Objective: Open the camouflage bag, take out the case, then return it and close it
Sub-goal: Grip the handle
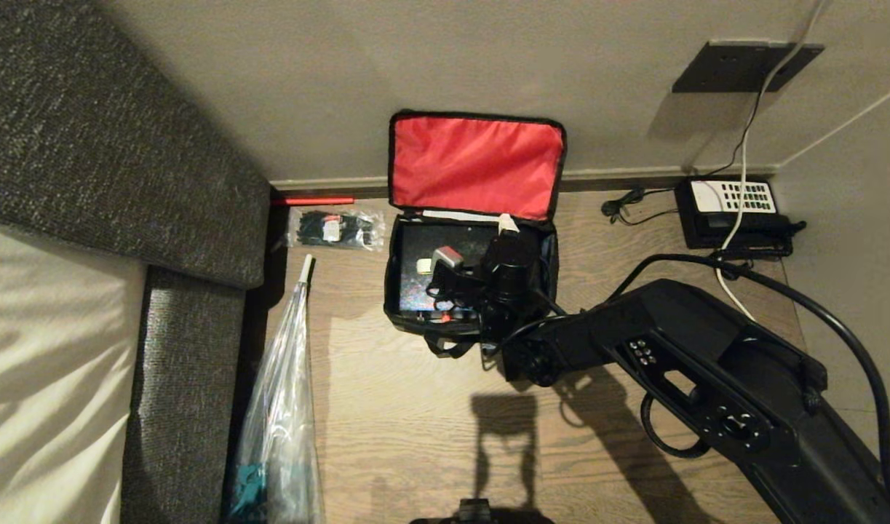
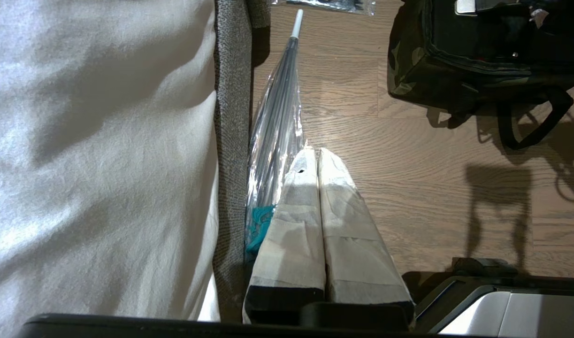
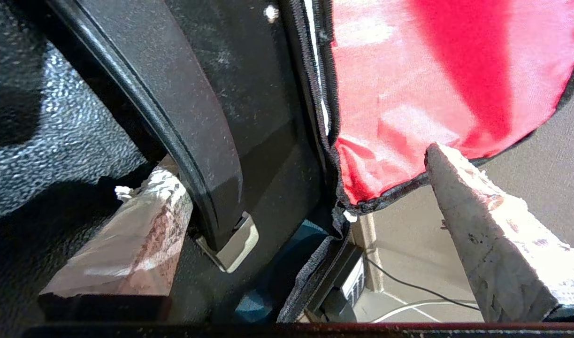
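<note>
The camouflage bag (image 1: 391, 291) lies open on the wood floor. Its red-lined lid (image 1: 477, 164) stands up against the wall. The black case (image 1: 415, 255) sits inside it. My right gripper (image 1: 477, 241) reaches down into the bag from the right, open wide. In the right wrist view one taped finger (image 3: 146, 220) rests beside the case's curved black handle (image 3: 183, 117). The other finger (image 3: 479, 225) hangs by the lid's edge, in front of the wall. The case's top (image 3: 249, 94) fills the gap between them. My left gripper (image 2: 315, 155) is parked high, shut and holding nothing, short of the bag (image 2: 418, 65).
A grey upholstered bed edge (image 1: 124, 182) lines the left. A plastic-wrapped umbrella (image 1: 284, 407) lies along it. A clear packet of black ties (image 1: 335, 228) is left of the bag. A black telephone (image 1: 732, 207) with cables sits in the right corner by the wall.
</note>
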Robot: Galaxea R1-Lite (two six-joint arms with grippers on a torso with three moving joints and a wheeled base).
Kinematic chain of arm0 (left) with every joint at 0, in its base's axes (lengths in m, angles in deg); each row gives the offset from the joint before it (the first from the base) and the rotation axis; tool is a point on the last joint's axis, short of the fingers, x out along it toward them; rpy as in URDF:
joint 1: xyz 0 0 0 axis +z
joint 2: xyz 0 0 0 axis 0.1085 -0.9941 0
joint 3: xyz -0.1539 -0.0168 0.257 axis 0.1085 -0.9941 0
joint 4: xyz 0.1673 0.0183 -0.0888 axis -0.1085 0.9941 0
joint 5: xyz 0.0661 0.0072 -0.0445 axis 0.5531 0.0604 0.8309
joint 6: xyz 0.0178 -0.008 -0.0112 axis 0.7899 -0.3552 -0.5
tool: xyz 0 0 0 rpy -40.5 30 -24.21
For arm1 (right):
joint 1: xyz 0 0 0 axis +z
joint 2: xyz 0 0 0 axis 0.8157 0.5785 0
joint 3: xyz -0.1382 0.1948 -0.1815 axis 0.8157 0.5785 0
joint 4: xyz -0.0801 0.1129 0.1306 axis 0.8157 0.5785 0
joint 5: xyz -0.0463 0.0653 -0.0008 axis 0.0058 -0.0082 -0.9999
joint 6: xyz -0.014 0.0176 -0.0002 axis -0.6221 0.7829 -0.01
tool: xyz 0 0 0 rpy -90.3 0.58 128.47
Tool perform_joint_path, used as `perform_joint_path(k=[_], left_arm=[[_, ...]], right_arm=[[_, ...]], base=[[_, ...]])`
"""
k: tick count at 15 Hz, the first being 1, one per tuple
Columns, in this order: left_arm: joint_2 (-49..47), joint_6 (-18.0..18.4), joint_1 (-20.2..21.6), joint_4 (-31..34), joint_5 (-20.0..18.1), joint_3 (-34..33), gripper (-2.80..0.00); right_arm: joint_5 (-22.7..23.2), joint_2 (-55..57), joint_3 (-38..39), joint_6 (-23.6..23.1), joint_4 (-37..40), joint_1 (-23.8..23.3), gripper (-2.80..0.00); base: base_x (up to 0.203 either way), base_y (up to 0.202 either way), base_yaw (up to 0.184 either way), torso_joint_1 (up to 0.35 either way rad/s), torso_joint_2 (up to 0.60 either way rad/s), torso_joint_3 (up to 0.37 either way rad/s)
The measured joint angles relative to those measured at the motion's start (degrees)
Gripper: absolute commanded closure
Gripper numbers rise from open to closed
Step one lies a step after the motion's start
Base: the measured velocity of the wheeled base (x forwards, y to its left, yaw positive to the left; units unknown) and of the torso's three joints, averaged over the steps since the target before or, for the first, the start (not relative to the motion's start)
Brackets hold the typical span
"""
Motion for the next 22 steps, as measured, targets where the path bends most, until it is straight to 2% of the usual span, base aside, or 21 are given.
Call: perform_joint_path(k=[3,6,13,16,22], left_arm=[[0.0,0.02,0.0,-0.02,-0.02,0.0,0.0],[0.0,0.02,0.0,0.0,0.0,0.0,0.0],[0.0,0.02,0.0,0.0,0.0,0.0,0.0],[0.0,0.0,0.05,-0.02,0.0,0.0,0.0],[0.0,0.06,-0.05,0.27,-0.02,0.02,0.0]], right_arm=[[0.44,-0.56,3.36,-0.11,-1.16,-0.13,-2.8],[0.2,-3.75,11.03,1.15,-1.32,0.62,-2.8],[-3.56,-16.63,26.95,6.28,-0.55,7.31,-2.8],[-3.83,-21.25,29.77,6.74,-0.55,8.4,-2.8],[-3.85,-23.56,30.51,6.74,-0.82,8.52,-2.8]], base=[[0.0,0.0,0.0,0.0,0.0,0.0],[0.0,0.0,0.0,0.0,0.0,0.0],[0.0,0.0,0.0,0.0,0.0,0.0],[0.0,0.0,0.0,0.0,0.0,0.0],[0.0,0.0,0.0,0.0,0.0,0.0]])
